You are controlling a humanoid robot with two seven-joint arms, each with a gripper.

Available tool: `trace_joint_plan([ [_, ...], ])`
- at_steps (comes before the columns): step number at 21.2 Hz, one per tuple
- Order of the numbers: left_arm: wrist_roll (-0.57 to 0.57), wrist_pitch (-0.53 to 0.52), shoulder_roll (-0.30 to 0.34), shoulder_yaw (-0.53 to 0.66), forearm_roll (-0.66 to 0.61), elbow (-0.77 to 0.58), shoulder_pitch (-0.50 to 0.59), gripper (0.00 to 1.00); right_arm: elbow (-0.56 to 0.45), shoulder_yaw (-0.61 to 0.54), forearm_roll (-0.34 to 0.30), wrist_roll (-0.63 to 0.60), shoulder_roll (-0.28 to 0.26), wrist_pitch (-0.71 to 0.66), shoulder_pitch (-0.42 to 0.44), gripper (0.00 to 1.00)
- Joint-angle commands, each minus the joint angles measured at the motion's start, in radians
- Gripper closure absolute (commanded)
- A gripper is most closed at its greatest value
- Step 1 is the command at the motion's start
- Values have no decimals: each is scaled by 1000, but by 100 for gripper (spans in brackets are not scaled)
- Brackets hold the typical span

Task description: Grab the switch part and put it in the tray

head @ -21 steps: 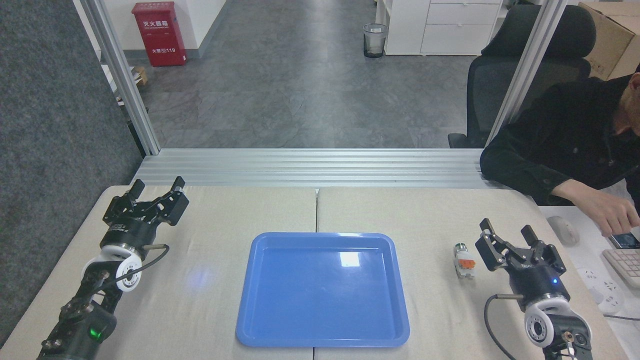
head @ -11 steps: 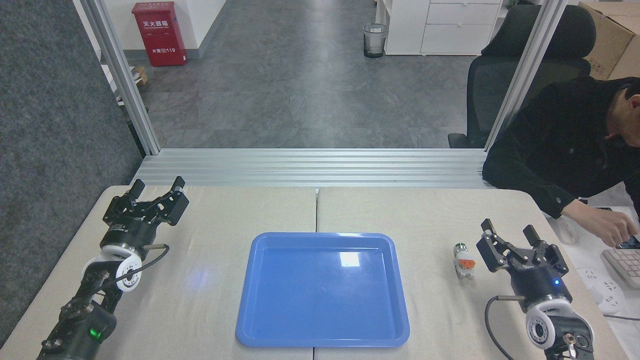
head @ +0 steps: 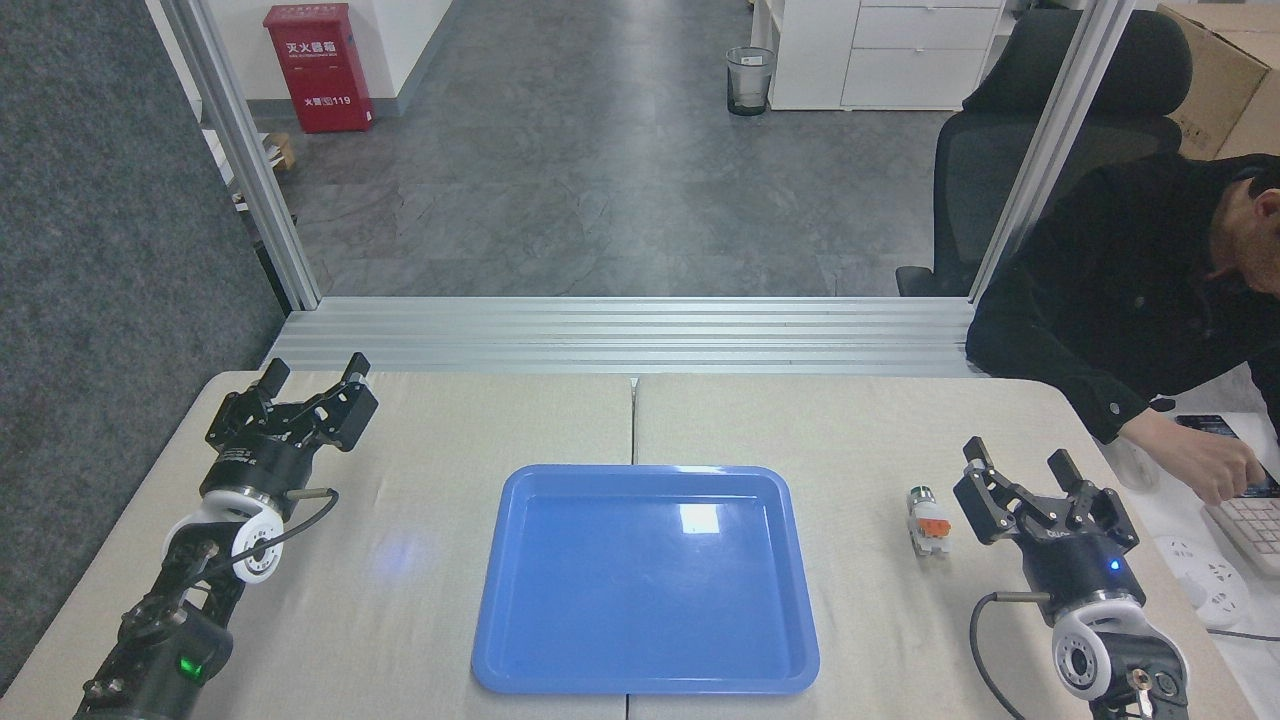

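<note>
On the surface [head: 860, 420], the switch part [head: 927, 520] lies right of the tray [head: 645, 680], just beside the right gripper [head: 1018, 466], whose jaws are spread and empty. Far left, the left gripper [head: 312, 372] has its jaws apart too.

A beige worktop [head: 450, 430] is formed by two panels joined at a central seam. A blue tray [head: 645, 680] is laid flat across the seam, near the front edge. The switch part [head: 927, 520] is placed on the right panel, apart from the tray.
</note>
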Motion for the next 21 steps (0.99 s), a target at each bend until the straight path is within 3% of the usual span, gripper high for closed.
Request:
trace_joint_plan([
  [1,0,1,0,0,0,0,-1,0,-45,-2,1,0,20,1,27,0],
  [10,0,1,0,0,0,0,-1,0,-51,-20,1,3,11,-1,34,0],
  [14,0,1,0,0,0,0,-1,0,-16,1,8,3,-64,-2,-22,0],
  [17,0,1,0,0,0,0,-1,0,2,26,62,6,-77,-1,-65,0],
  [19,0,1,0,0,0,0,-1,0,72,46,100,6,-74,-4,-87,0],
  [21,0,1,0,0,0,0,-1,0,207,87,105,12,-74,-1,-145,0],
])
